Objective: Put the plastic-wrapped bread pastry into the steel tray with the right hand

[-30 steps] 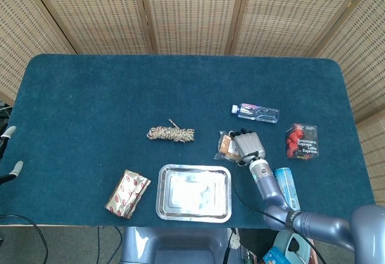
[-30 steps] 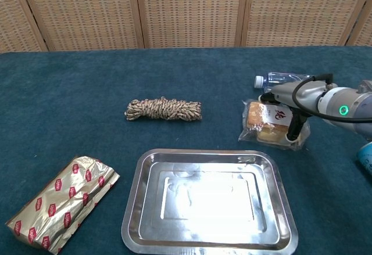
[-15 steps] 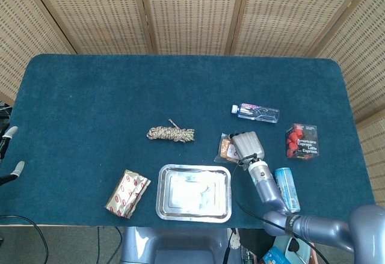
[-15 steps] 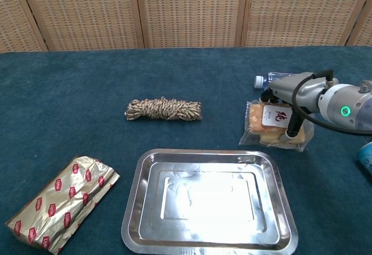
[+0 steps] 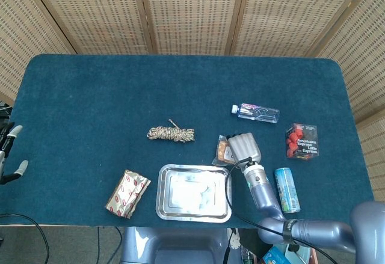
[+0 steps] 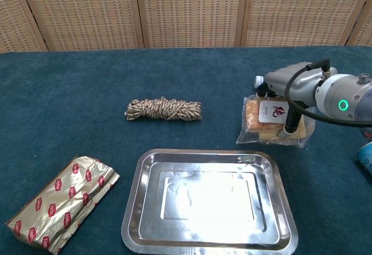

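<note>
Lifted slightly and tilted since a moment ago, the bread packet point(image 6: 272, 120) is gripped by the right hand point(image 6: 289, 86), fingers closed over its crinkly clear wrap, near the tabletop's right front. Best carry it low and level over the shiny, shallow steel tray point(image 6: 132, 220).

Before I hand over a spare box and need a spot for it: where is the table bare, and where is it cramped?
Bare: the cloth behind the rope coil toward the screens, and the left side above the foil packet. Cramped: around the right hand holding the bread pastry, with bottle, red box, can and steel tray close.
</note>
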Tool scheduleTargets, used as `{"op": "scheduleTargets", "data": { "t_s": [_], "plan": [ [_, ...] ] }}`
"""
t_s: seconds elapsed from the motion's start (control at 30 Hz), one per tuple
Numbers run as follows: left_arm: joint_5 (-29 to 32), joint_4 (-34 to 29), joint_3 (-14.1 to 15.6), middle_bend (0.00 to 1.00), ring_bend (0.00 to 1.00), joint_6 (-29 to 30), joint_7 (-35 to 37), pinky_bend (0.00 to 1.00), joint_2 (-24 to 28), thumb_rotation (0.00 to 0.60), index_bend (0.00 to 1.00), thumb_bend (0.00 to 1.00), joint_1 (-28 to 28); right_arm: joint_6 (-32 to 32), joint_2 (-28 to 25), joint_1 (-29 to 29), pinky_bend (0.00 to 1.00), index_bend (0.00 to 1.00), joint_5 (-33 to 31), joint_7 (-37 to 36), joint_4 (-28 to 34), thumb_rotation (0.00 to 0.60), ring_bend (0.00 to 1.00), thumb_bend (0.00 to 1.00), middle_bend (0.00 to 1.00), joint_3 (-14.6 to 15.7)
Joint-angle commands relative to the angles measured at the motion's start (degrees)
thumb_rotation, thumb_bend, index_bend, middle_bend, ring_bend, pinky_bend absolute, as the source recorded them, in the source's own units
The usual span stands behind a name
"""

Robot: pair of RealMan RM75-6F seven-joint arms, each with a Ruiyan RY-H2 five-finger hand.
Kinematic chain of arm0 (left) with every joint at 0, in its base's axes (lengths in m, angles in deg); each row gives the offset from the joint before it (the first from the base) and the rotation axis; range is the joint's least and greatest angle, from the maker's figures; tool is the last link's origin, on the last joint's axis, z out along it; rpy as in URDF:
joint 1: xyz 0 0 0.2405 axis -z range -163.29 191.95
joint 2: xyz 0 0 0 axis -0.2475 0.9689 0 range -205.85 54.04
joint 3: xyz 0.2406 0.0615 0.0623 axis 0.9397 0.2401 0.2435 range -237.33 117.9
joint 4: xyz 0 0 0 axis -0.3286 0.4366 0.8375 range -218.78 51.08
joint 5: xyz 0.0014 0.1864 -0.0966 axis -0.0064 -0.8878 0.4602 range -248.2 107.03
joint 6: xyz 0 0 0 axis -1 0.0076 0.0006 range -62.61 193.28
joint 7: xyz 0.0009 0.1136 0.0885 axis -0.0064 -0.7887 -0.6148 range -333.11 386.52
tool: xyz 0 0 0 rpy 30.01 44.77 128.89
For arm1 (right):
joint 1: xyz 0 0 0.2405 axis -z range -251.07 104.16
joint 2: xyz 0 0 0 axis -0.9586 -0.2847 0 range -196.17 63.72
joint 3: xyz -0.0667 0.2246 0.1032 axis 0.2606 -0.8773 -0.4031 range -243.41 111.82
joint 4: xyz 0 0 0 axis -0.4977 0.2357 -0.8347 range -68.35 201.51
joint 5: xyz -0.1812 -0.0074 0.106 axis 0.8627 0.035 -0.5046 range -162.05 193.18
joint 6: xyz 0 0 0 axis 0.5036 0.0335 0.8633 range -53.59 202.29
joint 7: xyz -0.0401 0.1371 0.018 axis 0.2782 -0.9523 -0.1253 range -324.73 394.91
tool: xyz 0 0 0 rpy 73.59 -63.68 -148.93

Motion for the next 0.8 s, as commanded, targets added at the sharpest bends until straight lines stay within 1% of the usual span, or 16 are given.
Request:
{"op": "scheduleTargets", "data": {
  "t_s": [0.03, 0.23, 0.33, 0.43, 0.53, 0.8],
  "plan": [
    [-0.71, -0.95, -0.16, 0.0, 0.0, 0.32, -0.57, 0.0, 0.49, 0.584, 0.0, 0.38, 0.46, 2.93, -0.05, -0.63, 0.6, 0.51, -1.32, 2.96, 2.76, 0.6, 0.46, 0.23, 0.59, -0.17],
    [-1.26, -1.91, -0.06, 0.0, 0.0, -0.47, -1.36, 0.0, 0.77, 0.584, 0.0, 0.38, 1.33, 6.71, 0.46, -1.33, 0.6, 0.51, -3.1, 6.08, 6.24, 0.6, 0.46, 0.23, 0.59, -0.68],
    [-1.09, -1.89, -0.11, 0.0, 0.0, -0.96, -1.51, 0.0, 0.67, 0.584, 0.0, 0.38, 1.67, 7.85, 0.49, -1.07, 0.6, 0.51, -2.65, 5.74, 8.03, 0.6, 0.46, 0.23, 0.59, -0.62],
    [-0.83, -2.04, -0.17, 0.0, 0.0, -1.22, -1.8, 0.0, 0.56, 0.584, 0.0, 0.38, 1.85, 8.97, 0.3, -0.41, 0.6, 0.51, -1.4, 4.93, 9.9, 0.6, 0.46, 0.23, 0.59, 0.08],
    [-0.83, -3.07, -0.11, 0.0, 0.0, -0.59, -2.87, 0.0, 0.63, 0.584, 0.0, 0.38, 1.6, 8.65, -0.25, -0.05, 0.6, 0.51, -0.08, 4.3, 11.11, 0.6, 0.46, 0.23, 0.59, 1.12],
    [-0.03, -4.86, -0.19, 0.0, 0.0, 0.17, -4.46, 0.0, 1.41, 0.585, 0.0, 0.38, 0.97, 7.09, -0.81, 0.07, 0.6, 0.51, 1.61, 2.93, 11.07, 0.6, 0.46, 0.23, 0.59, 2.09]
  ]
}}
